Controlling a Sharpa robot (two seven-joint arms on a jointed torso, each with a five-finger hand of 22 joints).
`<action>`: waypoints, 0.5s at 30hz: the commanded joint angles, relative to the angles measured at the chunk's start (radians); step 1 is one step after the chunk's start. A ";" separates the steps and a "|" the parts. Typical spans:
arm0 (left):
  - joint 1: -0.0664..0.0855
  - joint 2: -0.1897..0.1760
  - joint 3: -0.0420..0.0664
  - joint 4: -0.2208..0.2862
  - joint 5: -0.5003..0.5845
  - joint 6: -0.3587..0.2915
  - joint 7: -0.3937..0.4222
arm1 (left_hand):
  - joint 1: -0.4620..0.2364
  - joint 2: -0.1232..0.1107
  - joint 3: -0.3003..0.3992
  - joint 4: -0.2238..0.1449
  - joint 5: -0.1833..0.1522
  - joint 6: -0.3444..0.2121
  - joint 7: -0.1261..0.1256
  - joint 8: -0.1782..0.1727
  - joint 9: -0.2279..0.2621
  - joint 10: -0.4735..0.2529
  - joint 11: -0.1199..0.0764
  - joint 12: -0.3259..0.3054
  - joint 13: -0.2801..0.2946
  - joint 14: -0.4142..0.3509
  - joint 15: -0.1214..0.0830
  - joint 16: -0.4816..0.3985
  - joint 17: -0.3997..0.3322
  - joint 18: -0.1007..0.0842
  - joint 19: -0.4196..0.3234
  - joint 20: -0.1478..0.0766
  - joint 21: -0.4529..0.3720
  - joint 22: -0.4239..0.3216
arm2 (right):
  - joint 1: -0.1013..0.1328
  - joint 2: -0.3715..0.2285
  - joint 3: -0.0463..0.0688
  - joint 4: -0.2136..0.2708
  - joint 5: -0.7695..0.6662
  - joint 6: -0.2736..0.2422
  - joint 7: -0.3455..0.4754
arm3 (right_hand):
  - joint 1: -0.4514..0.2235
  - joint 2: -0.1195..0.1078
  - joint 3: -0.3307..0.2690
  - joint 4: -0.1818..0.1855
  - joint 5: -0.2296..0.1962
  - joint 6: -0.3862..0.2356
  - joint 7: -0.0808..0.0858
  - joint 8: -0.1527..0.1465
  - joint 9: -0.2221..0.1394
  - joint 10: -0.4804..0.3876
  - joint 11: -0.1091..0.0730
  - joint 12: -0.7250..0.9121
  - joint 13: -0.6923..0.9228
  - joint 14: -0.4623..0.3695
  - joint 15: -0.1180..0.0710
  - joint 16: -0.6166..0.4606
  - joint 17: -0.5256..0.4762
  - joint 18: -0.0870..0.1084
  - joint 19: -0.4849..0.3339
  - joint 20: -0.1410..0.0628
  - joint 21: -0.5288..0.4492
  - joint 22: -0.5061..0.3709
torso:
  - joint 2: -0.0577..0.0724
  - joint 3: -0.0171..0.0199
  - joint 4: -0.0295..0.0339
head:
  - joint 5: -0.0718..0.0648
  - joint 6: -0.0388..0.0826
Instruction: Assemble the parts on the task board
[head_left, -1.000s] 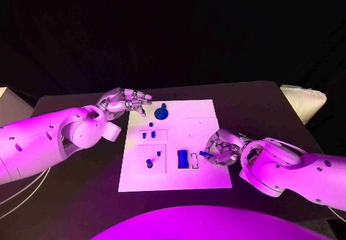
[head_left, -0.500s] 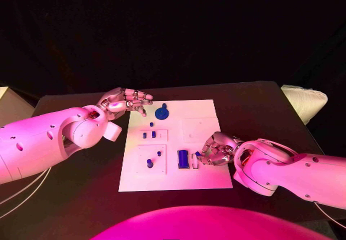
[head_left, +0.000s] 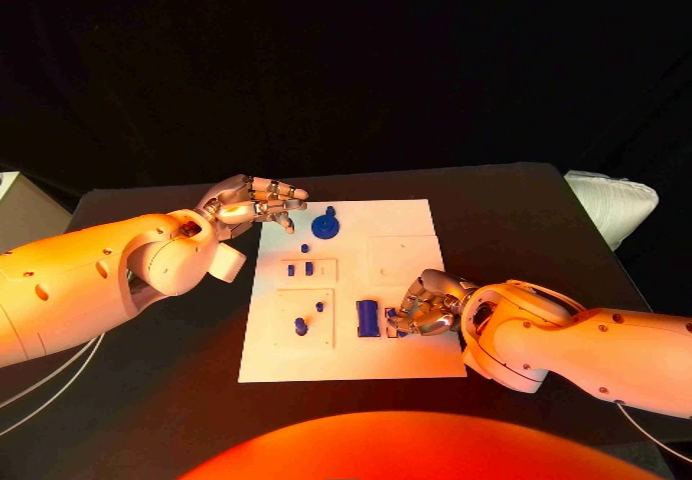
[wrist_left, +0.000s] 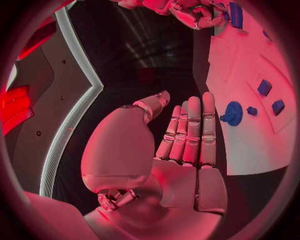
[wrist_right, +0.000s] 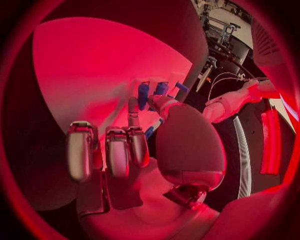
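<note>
The white task board (head_left: 404, 225) lies mid-table. On it are a round blue part (head_left: 325, 225), a tiny blue piece (head_left: 304, 247), two small blue pieces in a recess (head_left: 299, 268), a blue peg (head_left: 300, 325) and a blue block (head_left: 366, 318). My right hand (head_left: 430, 305) is low over the board's near right part and pinches a small blue bar (head_left: 392, 320) just right of the block. In the right wrist view the bar (wrist_right: 150, 131) sits between thumb and finger. My left hand (head_left: 260, 203) hovers at the board's far left corner, fingers extended (wrist_left: 187, 135), holding nothing, near the round part (wrist_left: 233, 113).
A white padded object (head_left: 613, 200) sits off the table's right edge and a pale box (head_left: 18, 205) at the left edge. Bare black table (head_left: 505, 220) surrounds the board on all sides.
My right hand has moved left and down with the small blue bar, bringing it beside the blue block. The left hand has hardly moved.
</note>
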 joint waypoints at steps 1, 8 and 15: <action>0.000 0.001 0.001 0.003 0.004 0.010 0.004 | -0.002 0.003 -0.001 0.006 0.003 -0.007 0.003 0.005 -0.002 -0.008 0.001 0.006 -0.001 -0.003 0.007 0.004 -0.001 0.014 0.006 -0.002 -0.005 -0.001 | -0.001 0.004 0.000 0.000 0.008 0.009 -0.003 | -0.007 -0.001 -0.008 0.000 0.005 0.001 0.009 -0.001 -0.001 0.084 -0.006 0.004 0.230 0.106 -0.006 0.006 0.263 -0.007 0.060 -0.006 0.001 0.224 | -0.001 0.0008 -0.0011 | 0.001 0.000; 0.000 0.001 0.001 0.003 0.004 0.012 0.002 | -0.004 0.004 -0.001 0.008 0.003 -0.007 0.003 0.006 -0.002 -0.008 0.001 0.007 -0.001 -0.003 0.007 0.005 -0.001 0.014 0.007 -0.002 -0.006 -0.002 | -0.001 0.009 0.000 -0.003 0.022 -0.006 0.005 | -0.012 0.008 -0.009 0.001 0.009 0.004 0.008 0.000 -0.001 0.086 -0.007 0.011 0.234 0.106 -0.006 0.006 0.263 -0.008 0.060 -0.007 0.002 0.224 | 0.000 0.0008 -0.0014 | 0.002 0.000; 0.000 0.003 0.001 0.001 0.004 0.007 0.006 | -0.004 0.005 -0.001 0.009 0.003 -0.007 0.003 0.006 -0.002 -0.009 0.001 0.008 -0.001 -0.003 0.007 0.005 -0.001 0.014 0.007 -0.002 -0.007 -0.002 | -0.001 0.012 0.000 -0.009 0.029 -0.010 0.010 | -0.013 0.019 -0.009 0.001 0.013 0.006 0.006 0.001 -0.001 0.087 -0.008 0.014 0.235 0.106 -0.007 0.006 0.263 -0.008 0.061 -0.007 0.005 0.225 | 0.001 -0.0004 -0.0006 | 0.002 0.000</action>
